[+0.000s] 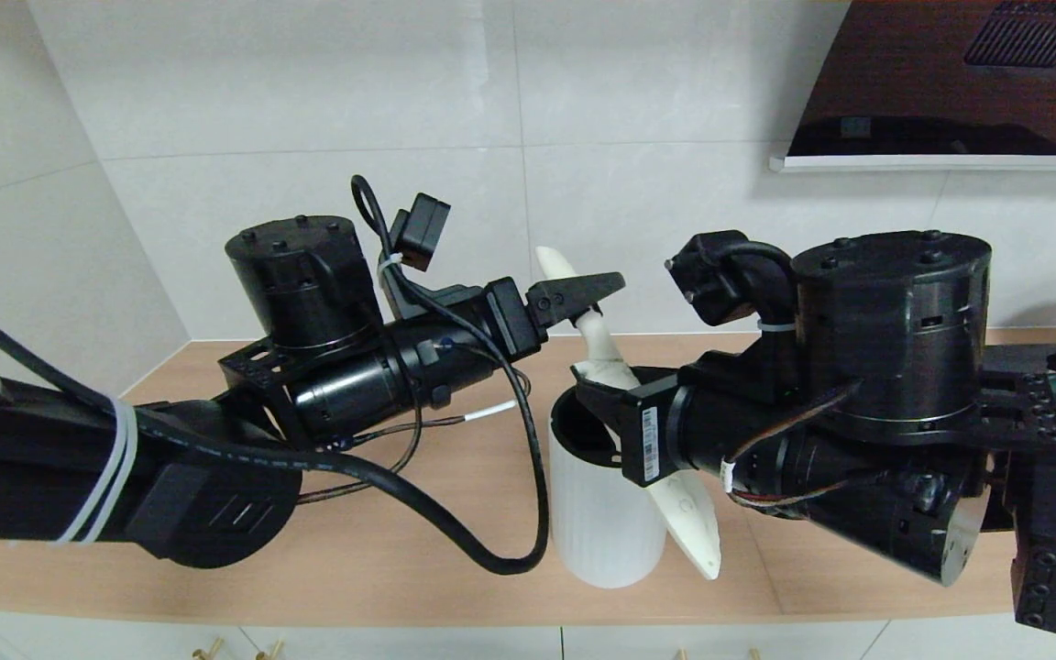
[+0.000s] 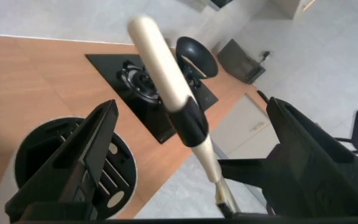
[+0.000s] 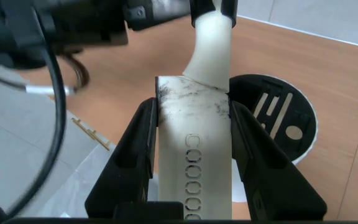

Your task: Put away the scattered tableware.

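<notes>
Head view: the left gripper (image 1: 583, 298) sits at the upper handle of the white knife (image 1: 688, 513), one finger crossing it. The right gripper (image 1: 606, 390) grips the knife lower down. The knife hangs tilted over the mouth of the white holder (image 1: 597, 522), blade end low in front of the holder wall and handle rising toward the tiled wall. The holder stands on the wooden counter (image 1: 455, 495). Left wrist view: the left gripper (image 2: 191, 106) has its jaws wide, and the handle (image 2: 160, 62) passes between them touching neither finger (image 2: 82, 155). The holder (image 2: 42, 140) lies below, a stove (image 2: 138, 81) beyond. Right wrist view: the right gripper (image 3: 194, 109) is clamped on both edges of the blade cover (image 3: 194, 143), with the holder (image 3: 291, 106) just beside.
</notes>
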